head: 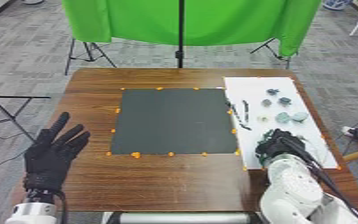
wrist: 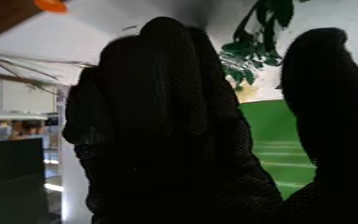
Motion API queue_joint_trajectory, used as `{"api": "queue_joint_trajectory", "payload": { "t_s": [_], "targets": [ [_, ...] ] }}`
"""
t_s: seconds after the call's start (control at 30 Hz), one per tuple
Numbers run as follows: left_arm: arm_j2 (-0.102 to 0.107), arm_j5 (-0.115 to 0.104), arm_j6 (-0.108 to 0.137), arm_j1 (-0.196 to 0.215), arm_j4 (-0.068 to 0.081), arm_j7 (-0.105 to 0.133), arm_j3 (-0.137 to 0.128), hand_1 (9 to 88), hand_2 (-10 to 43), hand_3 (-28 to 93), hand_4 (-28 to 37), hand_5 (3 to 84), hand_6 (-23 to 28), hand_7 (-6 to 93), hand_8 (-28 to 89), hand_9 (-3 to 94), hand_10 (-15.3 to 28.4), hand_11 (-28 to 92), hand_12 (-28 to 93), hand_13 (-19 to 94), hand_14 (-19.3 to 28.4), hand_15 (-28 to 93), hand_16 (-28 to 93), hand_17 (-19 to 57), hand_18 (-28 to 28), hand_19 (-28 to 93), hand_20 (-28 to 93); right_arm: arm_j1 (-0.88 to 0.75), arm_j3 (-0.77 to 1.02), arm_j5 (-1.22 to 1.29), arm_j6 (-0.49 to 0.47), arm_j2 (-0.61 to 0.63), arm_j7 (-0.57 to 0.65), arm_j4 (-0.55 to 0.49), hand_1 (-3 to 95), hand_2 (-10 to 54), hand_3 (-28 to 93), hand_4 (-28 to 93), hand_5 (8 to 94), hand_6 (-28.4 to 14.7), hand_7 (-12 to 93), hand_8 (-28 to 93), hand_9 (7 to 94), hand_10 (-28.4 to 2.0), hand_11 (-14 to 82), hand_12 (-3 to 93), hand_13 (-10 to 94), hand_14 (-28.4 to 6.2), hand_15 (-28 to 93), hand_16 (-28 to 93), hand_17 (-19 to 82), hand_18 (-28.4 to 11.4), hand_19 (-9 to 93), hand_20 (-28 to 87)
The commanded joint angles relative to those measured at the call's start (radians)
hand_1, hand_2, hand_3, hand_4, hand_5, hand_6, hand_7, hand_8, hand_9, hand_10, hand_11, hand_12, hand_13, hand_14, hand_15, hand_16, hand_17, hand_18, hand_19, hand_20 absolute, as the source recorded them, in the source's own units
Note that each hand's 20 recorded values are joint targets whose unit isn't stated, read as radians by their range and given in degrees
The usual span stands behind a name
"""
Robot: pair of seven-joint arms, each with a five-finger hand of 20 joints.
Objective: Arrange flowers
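Here's the right hand (head: 279,145), low over the near end of the white sheet (head: 257,90), fingers and thumb closing, the gap between them mostly shut, and beyond that opening hangs the leafy green sprig (wrist: 238,54)! This looks like the pick-up, early in the arranging. The smart play: line thumb and fingers up across the stem, not the leaves, stay low and soft, and finish closing lightly, because leaves could crumple or the sprig skid off on the smooth sheet. Lift gently, clearing the neighbours, then carry it left. Just farther up sit the pale flower heads (head: 283,117), with darker flower heads (head: 273,92) at the far end and dark twigs (head: 245,112) along the sheet's left side. Left of them lies the dark board (head: 174,121), surely the place to build on, and over at the worktop's (head: 175,185) left edge the left hand (head: 51,160) waits, fingers spread. Trickier calls: the glove covers part of the greenery, so whether leaf touches glove, I can't tell; the sprig's stem end can't be made out, and the blooms are too small to name.
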Motion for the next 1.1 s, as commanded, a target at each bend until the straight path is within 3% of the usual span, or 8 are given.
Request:
{"api": "queue_joint_trajectory", "payload": {
  "t_s": [0.03,0.17,0.27,0.53,0.57,0.73,0.97,1.1],
  "targets": [
    [0.001,-0.003,0.003,0.022,-0.008,-0.004,-0.006,16.4,6.2,76,-28.3,32.3,3.8,10.9,-10,31.2,18.9,20,12,21,28.3,46,-7,-11.5,28.4,51,1,0.043,-0.099,0.020,-0.101,-0.031,-0.004,0.087,43.7,-9.3,68,-25,74.3,-6.4,32,-2,77.6,-16.3,50.5,20.8,78,-11.6,70,16,52,-20.0,93,36],
    [-0.005,0.000,0.003,0.025,-0.010,-0.011,-0.013,16.4,6.3,76,-28.3,32.2,3.8,11.0,-10,31.3,18.9,20,12,21,28.3,46,-7,-11.6,28.4,51,1,0.048,-0.138,0.024,-0.132,-0.034,-0.015,0.099,54.2,-9.5,63,-28,78.6,-5.0,40,9,82.5,-13.7,54.1,22.2,82,-9.5,71,18,56,-19.8,93,45],
    [0.010,-0.013,0.010,0.026,-0.010,0.003,-0.005,16.6,6.3,76,-28.3,32.2,3.8,11.0,-10,31.3,18.9,20,12,21,28.3,46,-7,-11.6,28.4,51,1,0.037,-0.152,-0.001,-0.123,-0.030,-0.035,0.097,56.3,-9.5,63,-28,79.5,-4.2,42,10,83.7,-12.9,54.7,22.4,83,-9.0,72,18,57,-19.6,93,47],
    [0.024,-0.025,0.022,0.034,-0.012,0.016,-0.006,16.7,6.4,76,-28.3,32.1,3.9,11.2,-10,31.3,19.0,20,12,21,28.3,46,-7,-11.6,28.4,51,2,0.007,-0.130,-0.120,0.042,0.006,-0.071,0.045,58.5,-9.5,65,-28,82.3,-5.4,40,10,85.4,-12.6,53.2,21.9,84,-9.0,71,19,57,-19.4,93,48],
    [0.036,-0.034,0.029,0.037,-0.013,0.032,-0.001,16.7,6.4,76,-28.3,32.1,3.9,11.3,-10,31.3,19.0,20,12,21,28.3,46,-7,-11.6,28.4,51,2,0.010,-0.130,-0.141,0.066,0.012,-0.076,0.037,58.6,-9.5,65,-28,82.4,-5.5,39,10,85.8,-12.4,52.9,21.8,84,-9.0,71,19,57,-19.3,93,48],
    [0.008,-0.013,0.016,0.030,-0.012,0.004,-0.016,16.7,6.3,76,-28.3,32.1,3.9,11.4,-10,31.2,19.0,20,12,21,28.3,46,-7,-11.6,28.4,51,2,0.018,-0.107,-0.193,0.128,0.015,-0.095,-0.024,58.9,-9.5,66,-28,83.8,-5.7,38,11,86.9,-12.3,52.2,22.0,85,-8.5,71,19,58,-19.1,93,50],
    [0.019,-0.018,0.020,0.035,-0.014,0.017,-0.016,16.7,6.2,76,-28.3,32.0,4.0,11.5,-10,31.3,19.0,20,12,21,28.3,46,-7,-11.6,28.4,51,2,0.099,-0.148,-0.242,0.179,-0.027,-0.139,-0.071,58.9,-9.5,67,-28,84.8,-5.8,36,12,88.2,-12.6,51.4,22.3,86,-8.3,71,19,59,-18.8,93,51],
    [0.003,-0.002,0.018,0.041,-0.023,-0.003,-0.031,16.7,6.3,76,-28.3,32.0,4.1,11.4,-10,31.3,19.0,20,12,21,28.3,46,-7,-11.6,28.4,51,2,0.206,-0.215,-0.217,0.202,-0.097,-0.202,-0.049,58.8,-9.5,67,-28,85.2,-6.1,35,13,88.9,-12.6,51.1,22.3,87,-8.3,71,19,59,-18.7,93,51]
  ]
}}
